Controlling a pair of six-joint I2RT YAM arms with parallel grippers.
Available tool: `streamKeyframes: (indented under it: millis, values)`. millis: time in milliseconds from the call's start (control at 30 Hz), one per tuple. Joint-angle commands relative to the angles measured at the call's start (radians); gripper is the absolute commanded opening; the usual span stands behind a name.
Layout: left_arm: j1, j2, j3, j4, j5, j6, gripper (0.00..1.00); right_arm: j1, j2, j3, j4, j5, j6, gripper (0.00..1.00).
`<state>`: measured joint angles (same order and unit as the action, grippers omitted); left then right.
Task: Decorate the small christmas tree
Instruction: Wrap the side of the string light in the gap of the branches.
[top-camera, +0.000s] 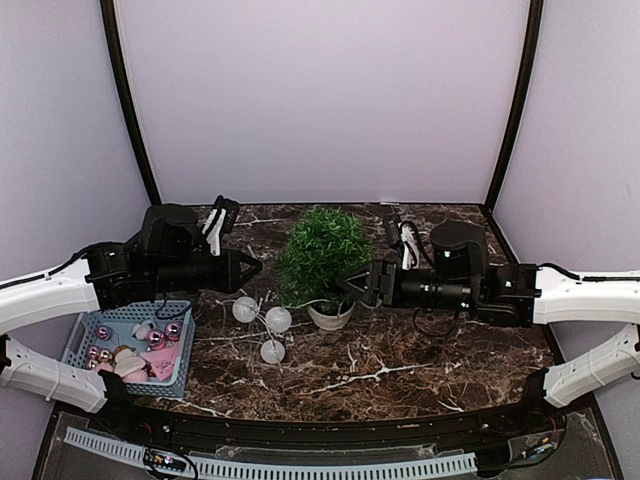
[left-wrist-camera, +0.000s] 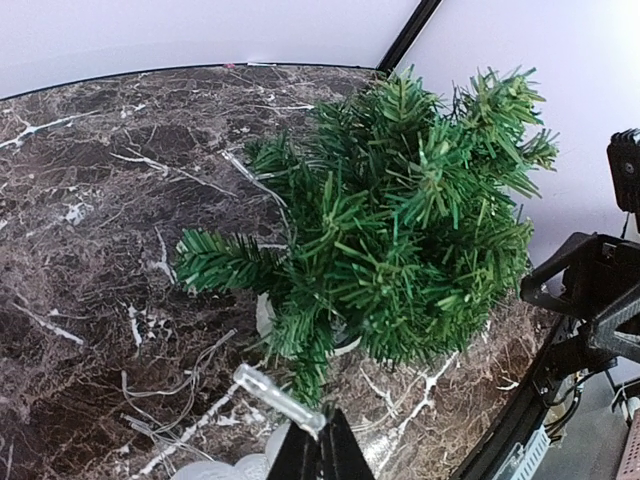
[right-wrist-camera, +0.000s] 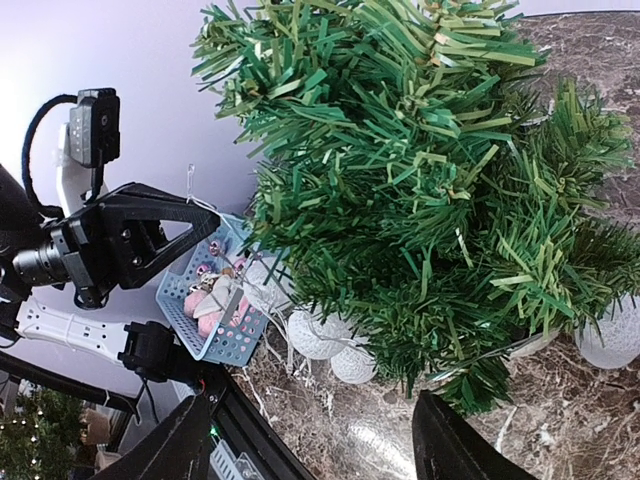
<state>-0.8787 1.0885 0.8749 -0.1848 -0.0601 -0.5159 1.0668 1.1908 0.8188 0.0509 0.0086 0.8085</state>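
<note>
top view: small christmas tree (top-camera: 322, 255), bushy dark-green needle branches, in round white pot (top-camera: 330, 317), mid-frame on dark brown white-veined marble table (top-camera: 420, 360). left gripper (top-camera: 250, 268) just left of tree, right gripper (top-camera: 350, 283) just right. frosted white globe lights (top-camera: 262, 318) lower left of pot. pale blue plastic lattice basket (top-camera: 187, 345) holds shiny pink baubles (top-camera: 157, 338), lower left.

left wrist view: left gripper (left-wrist-camera: 320, 450) jaws closed, pinching clear tubular light-string end (left-wrist-camera: 275, 392); tree centre-right.

right wrist view: right gripper (right-wrist-camera: 312, 410) jaws spread wide, nothing between; tree fills upper frame, needles show as flat strips.
</note>
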Motion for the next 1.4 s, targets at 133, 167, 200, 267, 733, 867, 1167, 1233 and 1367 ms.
streamKeyframes:
  millis: [133, 167, 200, 267, 733, 867, 1167, 1233, 1367]
  values:
    - [0.044, 0.032, 0.113, -0.019, -0.007, 0.074, 0.00, -0.002, -0.014, 0.026, 0.018, 0.023, -0.022, 0.70]
    - [0.045, 0.034, 0.129, -0.052, -0.028, 0.083, 0.00, -0.001, -0.013, 0.026, 0.017, 0.022, -0.022, 0.70]
    - [0.045, 0.034, 0.135, -0.066, -0.038, 0.088, 0.00, -0.001, -0.011, 0.026, 0.014, 0.022, -0.022, 0.70]
    - [0.046, 0.031, 0.145, -0.103, -0.060, 0.100, 0.00, -0.001, -0.009, 0.026, 0.010, 0.021, -0.025, 0.70]
    - [0.047, -0.030, 0.157, -0.208, -0.099, 0.174, 0.00, -0.001, 0.000, 0.015, -0.017, 0.021, -0.024, 0.70]
    - [0.047, -0.035, 0.164, -0.165, -0.029, 0.232, 0.00, -0.001, -0.009, 0.007, -0.016, 0.024, -0.022, 0.70]
    - [0.046, 0.061, 0.175, 0.001, 0.317, 0.275, 0.00, -0.001, -0.013, 0.009, -0.008, 0.014, -0.043, 0.70]
    - [0.046, 0.078, 0.176, 0.056, 0.386, 0.263, 0.00, -0.001, -0.016, 0.016, -0.009, 0.010, -0.059, 0.71]
    - [0.047, 0.101, 0.193, 0.111, 0.420, 0.246, 0.00, -0.002, -0.017, 0.043, -0.026, 0.010, -0.095, 0.73]
